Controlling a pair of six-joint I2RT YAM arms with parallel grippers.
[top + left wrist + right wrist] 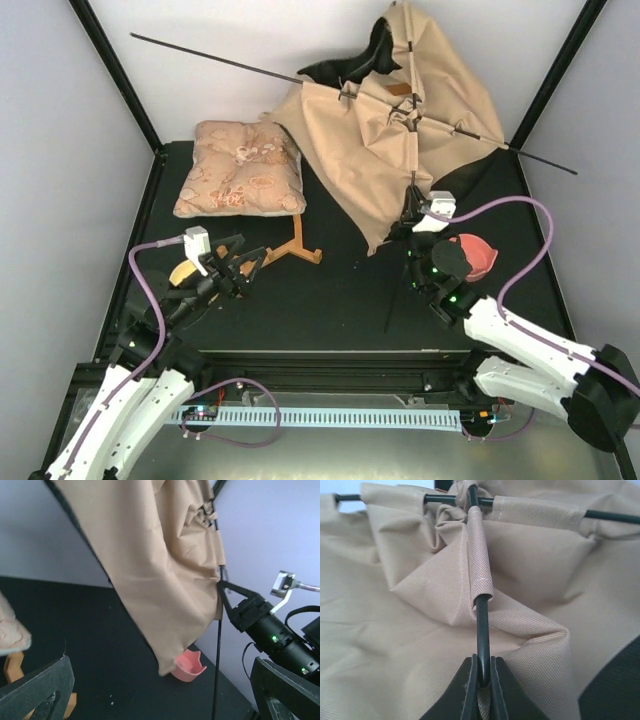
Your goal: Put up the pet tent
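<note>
A: The claws?
B: Lower left, the left gripper (243,264) sits spread and empty; the right gripper (482,674) pinches a thin black pole (481,630).
A: The tent?
B: The pet tent (400,130) slumps upper right; feeding the pole straight through its sleeve (479,555) looks wise.

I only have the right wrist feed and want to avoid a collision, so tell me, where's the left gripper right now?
Observer: The left gripper is open, over the left of the table, apart from the pet tent.
Operator: Anything beside my right gripper?
Observer: A pink bowl sits on the table just to its right.
Operator: And the pole I'm pinching?
Observer: It extends below the gripper toward the table.
</note>
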